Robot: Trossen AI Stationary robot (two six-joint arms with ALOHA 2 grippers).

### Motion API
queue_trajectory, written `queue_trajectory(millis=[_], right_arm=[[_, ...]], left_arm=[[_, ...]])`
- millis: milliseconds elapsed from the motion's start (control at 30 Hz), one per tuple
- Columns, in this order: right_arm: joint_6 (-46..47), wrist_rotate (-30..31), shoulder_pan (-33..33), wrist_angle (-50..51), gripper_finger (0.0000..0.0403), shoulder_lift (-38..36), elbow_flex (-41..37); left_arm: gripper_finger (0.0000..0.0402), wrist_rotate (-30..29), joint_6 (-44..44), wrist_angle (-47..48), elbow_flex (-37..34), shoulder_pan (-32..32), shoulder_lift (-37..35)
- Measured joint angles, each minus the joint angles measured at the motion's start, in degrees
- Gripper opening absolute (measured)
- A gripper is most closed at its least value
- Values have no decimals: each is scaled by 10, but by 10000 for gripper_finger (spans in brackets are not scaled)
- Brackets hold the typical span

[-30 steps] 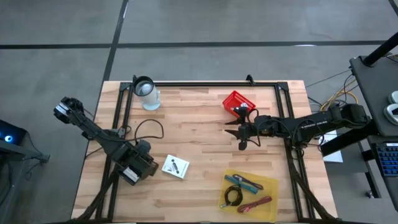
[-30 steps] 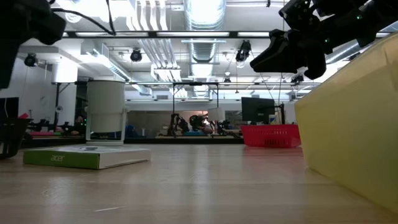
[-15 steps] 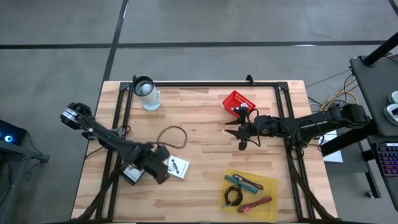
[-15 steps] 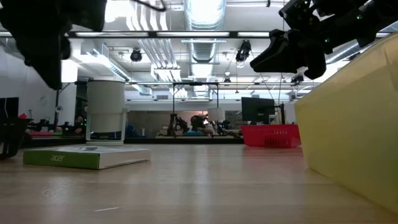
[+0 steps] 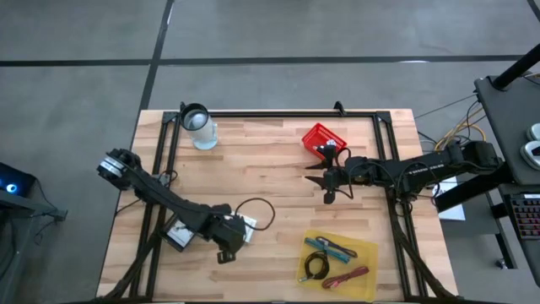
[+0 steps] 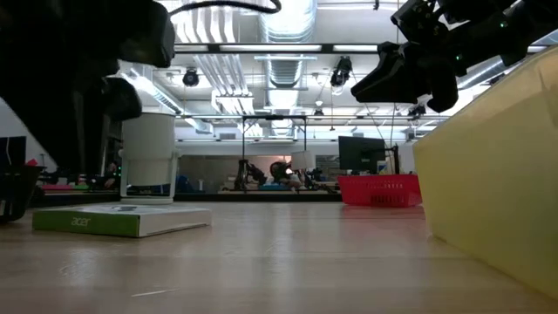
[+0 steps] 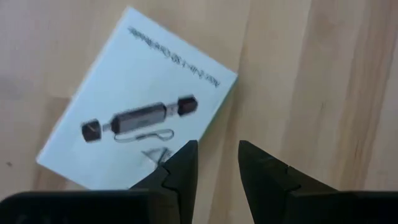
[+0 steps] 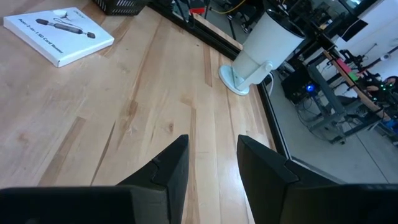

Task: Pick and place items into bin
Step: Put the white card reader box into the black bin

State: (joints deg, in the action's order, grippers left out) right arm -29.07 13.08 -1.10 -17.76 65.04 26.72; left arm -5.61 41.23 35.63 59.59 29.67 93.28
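Seen from overhead, the left gripper (image 5: pixel 229 241) is hovering at the edge of a white box (image 5: pixel 245 226) near the table's front, while the right gripper (image 5: pixel 325 179) is waiting mid-table beside a red basket (image 5: pixel 323 138), with pen-like sticks (image 5: pixel 331 247) and a black cable coil (image 5: pixel 317 268) lying in a yellow bin (image 5: pixel 364 247). At table level, the box (image 6: pixel 121 219) is lying flat on the wood. The left wrist camera is showing its fingers (image 7: pixel 180 171) slightly apart and empty over the box's (image 7: pixel 134 93) corner; the right wrist's fingers (image 8: pixel 169 168) are likewise parted, gripping nothing.
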Motion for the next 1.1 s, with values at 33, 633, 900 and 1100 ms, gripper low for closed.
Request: queue_trajectory(millis=[33,633,900,1100], right_arm=[[0,0,0,0,123,0,0],[1,0,0,5,123,0,0],[1,0,0,5,123,0,0],[0,0,0,5,123,0,0]], left_arm=[[99,9,0,1,0,0,2],[99,18,-46,10,-20,-1,8],[99,-5,-89,10,-20,-3,8],[99,-9,-90,9,-21,-7,8]])
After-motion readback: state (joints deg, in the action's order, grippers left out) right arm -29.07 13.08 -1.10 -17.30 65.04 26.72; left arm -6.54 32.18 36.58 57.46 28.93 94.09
